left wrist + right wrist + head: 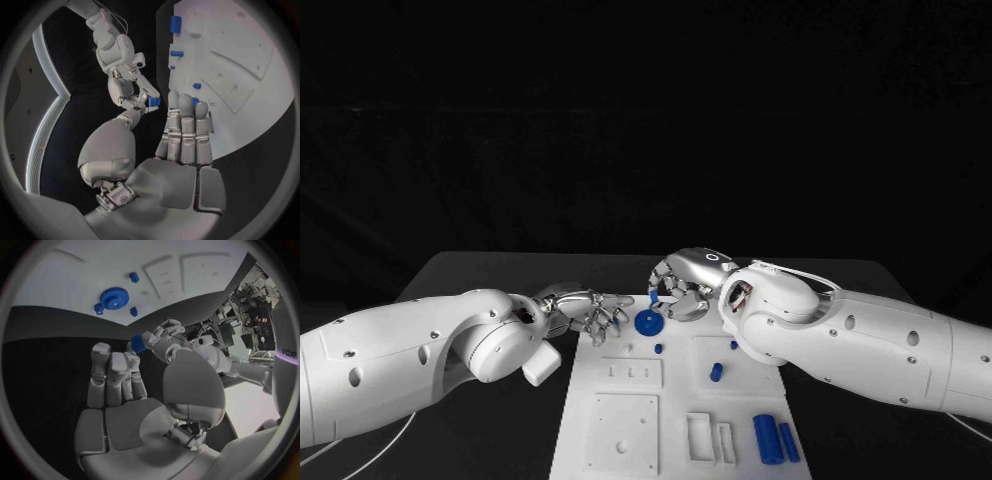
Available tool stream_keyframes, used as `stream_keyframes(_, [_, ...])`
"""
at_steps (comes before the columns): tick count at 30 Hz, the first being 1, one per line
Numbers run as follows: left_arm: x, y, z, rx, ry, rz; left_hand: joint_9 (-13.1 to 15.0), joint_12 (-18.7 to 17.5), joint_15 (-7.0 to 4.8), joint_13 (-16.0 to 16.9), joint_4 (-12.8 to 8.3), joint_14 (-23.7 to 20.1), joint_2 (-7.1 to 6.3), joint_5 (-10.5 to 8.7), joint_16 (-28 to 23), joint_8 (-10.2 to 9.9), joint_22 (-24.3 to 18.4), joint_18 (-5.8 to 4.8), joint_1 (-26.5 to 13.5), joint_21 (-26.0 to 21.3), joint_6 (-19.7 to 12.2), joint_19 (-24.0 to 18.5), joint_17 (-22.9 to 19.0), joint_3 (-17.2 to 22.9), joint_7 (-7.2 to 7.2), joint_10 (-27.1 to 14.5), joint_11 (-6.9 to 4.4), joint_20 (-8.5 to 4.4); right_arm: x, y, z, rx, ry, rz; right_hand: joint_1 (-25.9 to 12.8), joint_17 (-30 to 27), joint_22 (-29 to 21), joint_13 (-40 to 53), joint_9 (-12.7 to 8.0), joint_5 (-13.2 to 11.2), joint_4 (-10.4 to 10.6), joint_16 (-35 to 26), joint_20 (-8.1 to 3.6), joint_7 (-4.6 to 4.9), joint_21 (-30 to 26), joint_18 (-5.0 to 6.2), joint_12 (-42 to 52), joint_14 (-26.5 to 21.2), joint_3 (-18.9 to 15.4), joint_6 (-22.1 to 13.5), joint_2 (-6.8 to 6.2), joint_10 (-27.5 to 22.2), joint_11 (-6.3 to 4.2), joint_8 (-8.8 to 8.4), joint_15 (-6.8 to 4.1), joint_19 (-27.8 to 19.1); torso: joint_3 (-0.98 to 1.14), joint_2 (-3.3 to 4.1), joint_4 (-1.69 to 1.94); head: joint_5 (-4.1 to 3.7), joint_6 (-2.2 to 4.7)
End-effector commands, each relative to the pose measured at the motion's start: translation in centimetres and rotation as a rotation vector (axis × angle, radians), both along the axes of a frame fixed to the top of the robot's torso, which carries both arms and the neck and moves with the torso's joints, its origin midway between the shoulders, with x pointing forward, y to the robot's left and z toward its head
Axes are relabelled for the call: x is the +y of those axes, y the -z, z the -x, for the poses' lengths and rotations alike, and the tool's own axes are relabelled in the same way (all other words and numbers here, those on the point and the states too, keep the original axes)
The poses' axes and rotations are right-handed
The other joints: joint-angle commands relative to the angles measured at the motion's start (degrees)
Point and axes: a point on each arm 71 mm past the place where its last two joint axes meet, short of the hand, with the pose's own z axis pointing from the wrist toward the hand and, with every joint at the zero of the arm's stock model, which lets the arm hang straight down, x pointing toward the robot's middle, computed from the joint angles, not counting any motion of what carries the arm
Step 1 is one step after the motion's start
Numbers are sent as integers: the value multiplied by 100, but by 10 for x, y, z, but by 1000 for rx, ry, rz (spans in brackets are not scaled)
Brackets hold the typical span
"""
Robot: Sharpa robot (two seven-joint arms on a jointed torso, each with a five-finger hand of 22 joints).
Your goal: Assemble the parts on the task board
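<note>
Where the hands meet, at the board's far end: a small blue part (655,297) hangs in the air between them, above the white board.
Right hand (684,288): pinches that part between thumb and a finger, as the left wrist view shows; its other fingers are curled.
Left hand (593,311): holds nothing; its fingers are bent and side by side, the thumb spread away from them. The thumb tip is near the held part; whether it touches cannot be told.
Board (625,425): white, flat on the table (488,275), running from the hands toward the robot.
Gear (649,322): blue, flat on the board's far end, just beside the left hand's fingertips and below the held part.
Small pegs: three blue ones stand on the board in front of the gear, one near the middle (659,348), one at the right edge by the right arm (733,344), one a little nearer the robot (717,371).
Cylinders: two long blue ones (766,438) (789,441) lie side by side at the board's near right corner.
</note>
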Motion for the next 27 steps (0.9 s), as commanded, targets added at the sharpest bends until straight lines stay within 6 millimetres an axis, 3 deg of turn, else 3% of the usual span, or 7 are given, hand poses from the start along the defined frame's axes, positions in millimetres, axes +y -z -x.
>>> stream_keyframes(1, [-3, -1, 1, 10, 21, -14, 3, -27, 4, 14, 46, -41, -71, -23, -19, -7, -8, -34, 17, -31, 10, -29, -10, 4, -2, -52, 5, -228, 5, 1, 2, 11, -15, 17, 6, 2, 77, -5, 34, 16, -1, -12, -8, 160, 28, 180, -20, 6, 31, 180, -48, 38, 1, 0, -14, 8, -1, 13, -12, 10, -9])
stream_keyframes(10, [-7, 0, 3, 18, 39, -15, 9, -32, 14, 51, 25, -67, -69, -23, -27, 8, -13, -39, 112, -36, 39, -53, -28, 34, -7, -68, 4, -219, 21, 7, 7, 30, -54, 10, -3, 2, 78, -4, 35, 16, 2, -13, -6, 163, 29, 180, -22, 6, 24, 174, -67, 36, 3, -2, -13, 10, 4, 1, -5, 55, -38])
stream_keyframes(27, [-10, -1, 3, 15, 45, -6, 18, -24, 11, 106, -9, -58, 54, -22, -2, 27, -15, -43, 177, -22, 78, -54, -37, 5, -19, -63, -5, -217, 30, 19, 12, 64, -79, 14, -11, 3, 79, -3, 37, 16, 1, -14, -5, 164, 29, 180, -22, 7, 14, 170, -73, 34, 4, -3, -11, 11, 1, 9, -9, 75, -76])
